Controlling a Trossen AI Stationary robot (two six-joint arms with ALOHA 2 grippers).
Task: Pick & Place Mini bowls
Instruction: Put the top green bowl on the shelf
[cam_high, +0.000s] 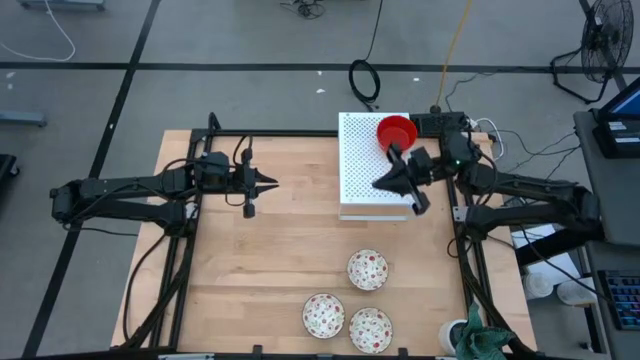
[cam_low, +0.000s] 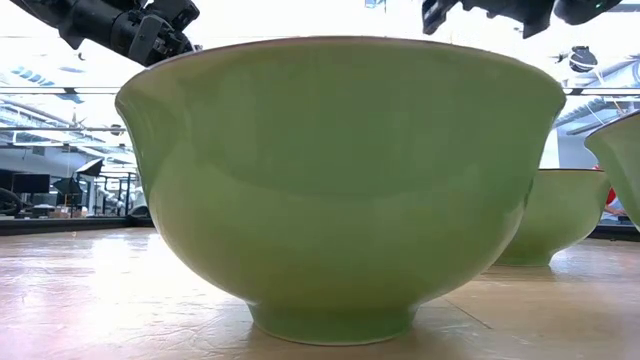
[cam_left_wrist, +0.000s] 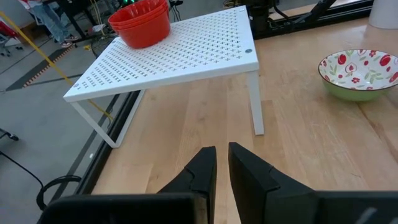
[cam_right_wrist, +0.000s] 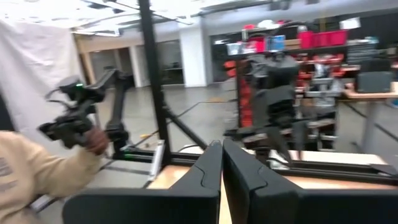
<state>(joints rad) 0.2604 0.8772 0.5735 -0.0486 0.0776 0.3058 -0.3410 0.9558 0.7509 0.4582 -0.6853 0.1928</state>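
Note:
A stack of glossy red mini bowls (cam_high: 397, 132) (cam_left_wrist: 142, 23) stands on the far right corner of the white perforated board (cam_high: 370, 165). Three white mini bowls with red flowers (cam_high: 367, 269) (cam_high: 323, 314) (cam_high: 371, 329) rest on their feet on the wooden table near its front edge. One of them (cam_low: 340, 190) fills the low view with its green outer wall. My right gripper (cam_high: 378, 185) (cam_right_wrist: 222, 155) hovers shut above the board, pointing toward the table's left. My left gripper (cam_high: 274, 183) (cam_left_wrist: 222, 165) hangs slightly open above the table's left half, pointing at the board.
The board stands on thin white legs (cam_left_wrist: 256, 102), with room beneath it. Bare wood lies between the two grippers and left of the floral bowls. A black frame (cam_high: 465, 250) runs along the table's right edge. A person's sleeve (cam_right_wrist: 37, 174) shows beyond the table.

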